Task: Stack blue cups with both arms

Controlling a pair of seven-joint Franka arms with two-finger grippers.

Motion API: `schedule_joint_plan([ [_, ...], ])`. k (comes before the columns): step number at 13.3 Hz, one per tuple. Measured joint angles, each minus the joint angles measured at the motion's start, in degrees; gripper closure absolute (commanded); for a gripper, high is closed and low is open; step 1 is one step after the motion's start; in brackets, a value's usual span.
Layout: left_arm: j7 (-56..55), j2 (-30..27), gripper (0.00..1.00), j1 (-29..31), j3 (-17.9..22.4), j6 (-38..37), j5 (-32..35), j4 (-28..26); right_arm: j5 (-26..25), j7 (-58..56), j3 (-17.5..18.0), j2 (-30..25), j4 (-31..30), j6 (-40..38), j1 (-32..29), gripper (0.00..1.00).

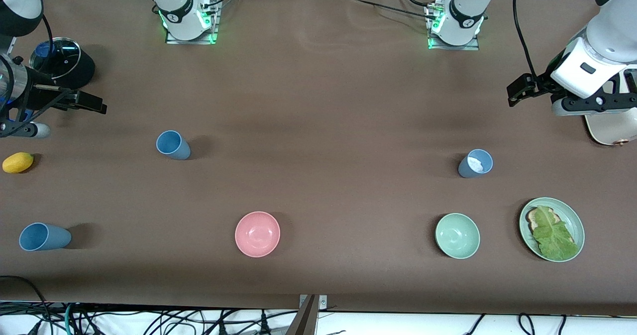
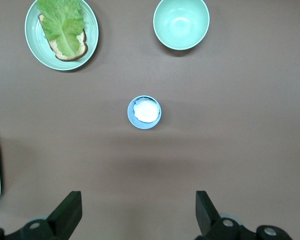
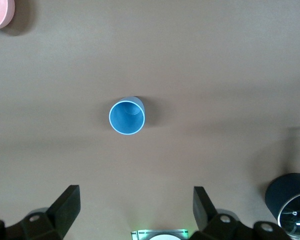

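Three blue cups are on the brown table. One blue cup (image 1: 173,145) stands toward the right arm's end and shows open-mouthed in the right wrist view (image 3: 127,117). A second blue cup (image 1: 44,237) is nearer the front camera at that end. A greyer blue cup (image 1: 475,164) with something white inside is toward the left arm's end and also shows in the left wrist view (image 2: 144,112). My left gripper (image 1: 517,92) (image 2: 138,212) is open and empty, up over the table's left-arm end. My right gripper (image 1: 89,104) (image 3: 135,207) is open and empty, up beside the pot.
A pink bowl (image 1: 257,234) and a pale green bowl (image 1: 457,235) sit near the front edge. A green plate (image 1: 577,225) holds bread and lettuce. A lemon (image 1: 18,162), a black pot with glass lid (image 1: 62,61) and a white appliance (image 1: 609,126) sit at the table's ends.
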Motion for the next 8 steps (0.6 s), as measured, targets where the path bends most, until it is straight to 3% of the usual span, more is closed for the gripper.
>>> schedule_joint_plan([
  [8,0.0,0.5,0.00,0.0,0.2,0.0,0.0,0.0,0.0,0.0,0.0,0.0,0.0,0.0,0.0,0.00],
])
